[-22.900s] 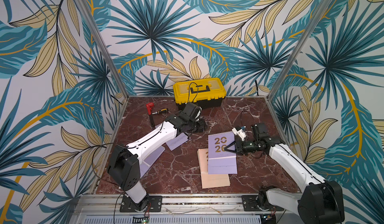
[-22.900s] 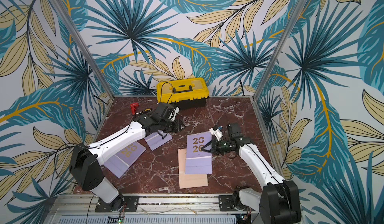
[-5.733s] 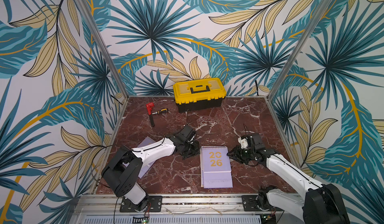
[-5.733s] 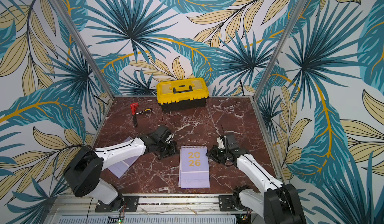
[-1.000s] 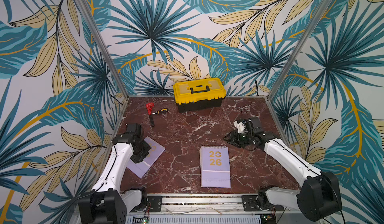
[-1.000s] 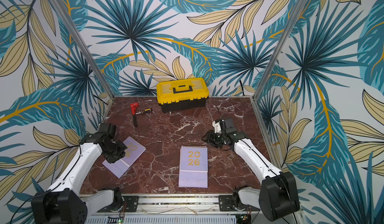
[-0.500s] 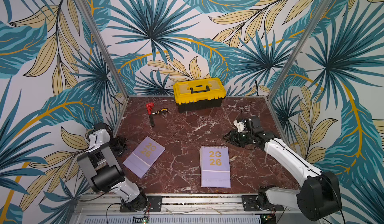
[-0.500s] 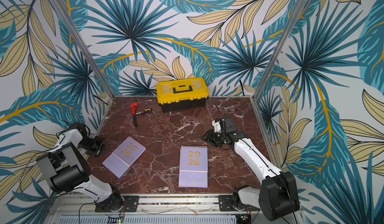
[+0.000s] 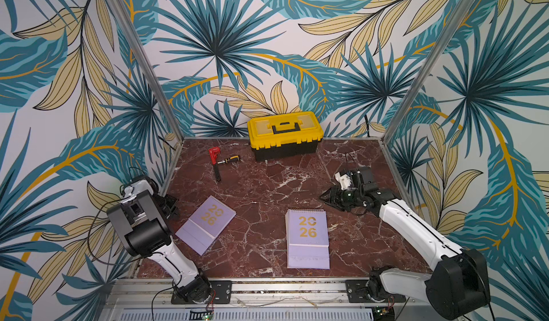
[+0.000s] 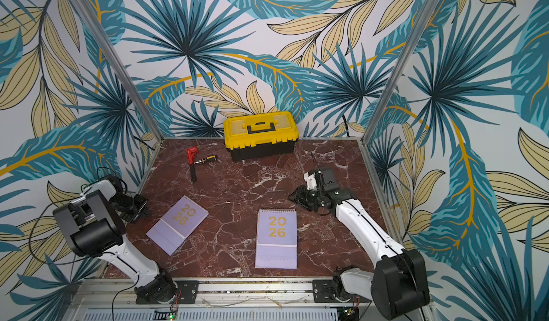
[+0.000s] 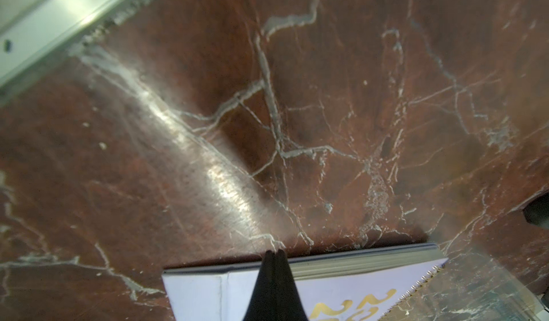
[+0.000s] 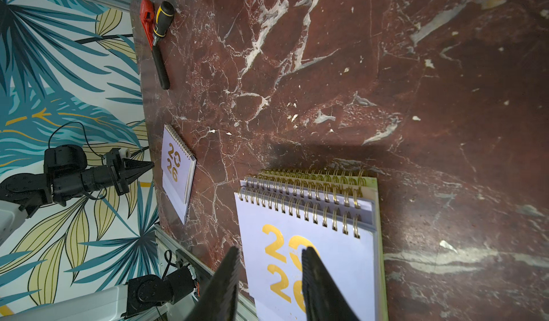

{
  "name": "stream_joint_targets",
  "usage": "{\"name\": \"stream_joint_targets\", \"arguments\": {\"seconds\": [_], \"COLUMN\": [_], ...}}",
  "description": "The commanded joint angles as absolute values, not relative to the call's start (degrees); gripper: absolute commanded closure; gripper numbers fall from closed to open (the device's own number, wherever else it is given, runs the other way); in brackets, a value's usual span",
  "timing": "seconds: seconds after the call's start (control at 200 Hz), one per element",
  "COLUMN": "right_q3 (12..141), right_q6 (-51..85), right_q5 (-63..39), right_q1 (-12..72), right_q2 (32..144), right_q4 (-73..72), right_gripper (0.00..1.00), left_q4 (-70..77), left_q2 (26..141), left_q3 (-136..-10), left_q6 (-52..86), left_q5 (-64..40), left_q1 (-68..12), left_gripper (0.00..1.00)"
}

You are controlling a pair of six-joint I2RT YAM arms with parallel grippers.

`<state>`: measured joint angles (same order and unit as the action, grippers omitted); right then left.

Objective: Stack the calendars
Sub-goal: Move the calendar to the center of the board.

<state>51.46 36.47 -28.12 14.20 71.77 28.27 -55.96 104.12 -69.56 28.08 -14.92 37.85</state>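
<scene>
A stack of calendars (image 9: pixel 307 239) (image 10: pixel 276 239) lies near the front middle of the table, a lavender "2026" cover on top. In the right wrist view the stack (image 12: pixel 341 260) shows another lavender cover, a peach edge and a green edge under it. A lone lavender calendar (image 9: pixel 206 223) (image 10: pixel 178 224) (image 11: pixel 341 283) (image 12: pixel 176 168) lies askew at the left. My left gripper (image 9: pixel 170 203) (image 10: pixel 141 205) (image 11: pixel 274 254) is shut and empty, just left of the lone calendar, on a folded arm. My right gripper (image 9: pixel 325 199) (image 10: pixel 294 199) (image 12: pixel 271 249) stands open and empty, behind and right of the stack.
A yellow-and-black toolbox (image 9: pixel 285 135) (image 10: pixel 260 135) stands at the back wall. A red wrench (image 9: pixel 215 162) (image 12: pixel 147 13) and a screwdriver (image 9: pixel 228 159) (image 12: pixel 162 22) lie at the back left. Metal frame rails edge the marble table (image 9: pixel 261 185).
My left arm has pulled back off the lone calendar to the table's left edge and folded up, its gripper closing fully. The right arm has hardly moved.
</scene>
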Motion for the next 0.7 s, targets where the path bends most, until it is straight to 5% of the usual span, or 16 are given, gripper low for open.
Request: {"name": "stream_joint_targets", "arguments": {"seconds": [0.0,0.696], "right_q3": [50.48,50.24], "right_q6": [37.29,41.54], "right_q5": [-27.47,-28.59], "right_q1": [14.37,16.15], "right_q2": [70.50,70.59], "right_q4": [28.30,22.57], "right_gripper": [0.63,0.63], "left_q4": [-56.38,-56.00], "left_q2": [104.48,103.32], "left_q3": [-69.27,-60.23], "left_q6": [26.03,28.68], "left_q5": [-13.73,-19.74], "left_q1": [38.67,30.49], "left_gripper": [1.00,1.00]}}
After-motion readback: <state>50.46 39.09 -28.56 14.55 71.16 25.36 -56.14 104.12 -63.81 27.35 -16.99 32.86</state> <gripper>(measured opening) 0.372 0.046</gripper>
